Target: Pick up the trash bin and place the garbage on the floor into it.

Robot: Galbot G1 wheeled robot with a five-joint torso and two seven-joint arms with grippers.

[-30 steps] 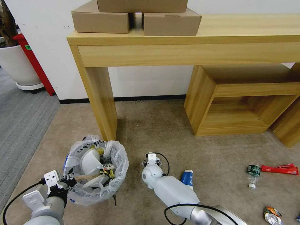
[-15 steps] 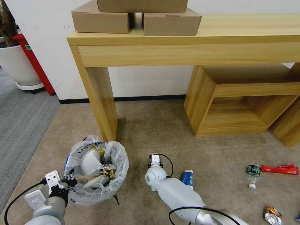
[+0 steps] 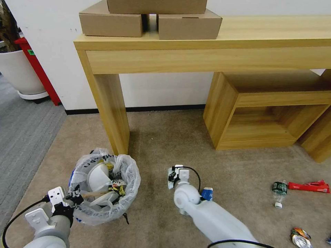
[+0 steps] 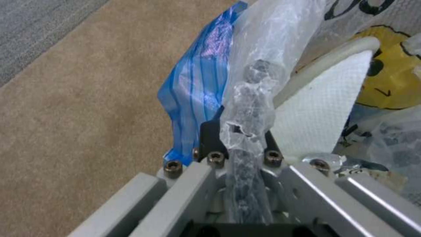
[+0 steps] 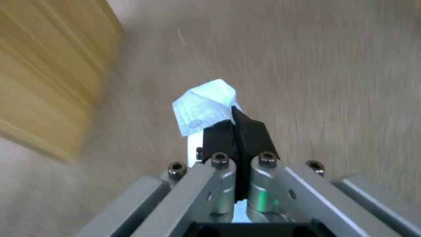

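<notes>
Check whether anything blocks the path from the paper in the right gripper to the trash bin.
Nothing visible does. The right gripper is shut on a pale paper scrap above bare floor; only open carpet lies between it and the trash bin, whose rim the left gripper holds.

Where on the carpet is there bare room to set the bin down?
Bare carpet lies between the table leg and the shelf unit, and ahead of the right gripper. Crowded: far right, with the green bottle, red packet and can; the left gripper holds the bin.
</notes>
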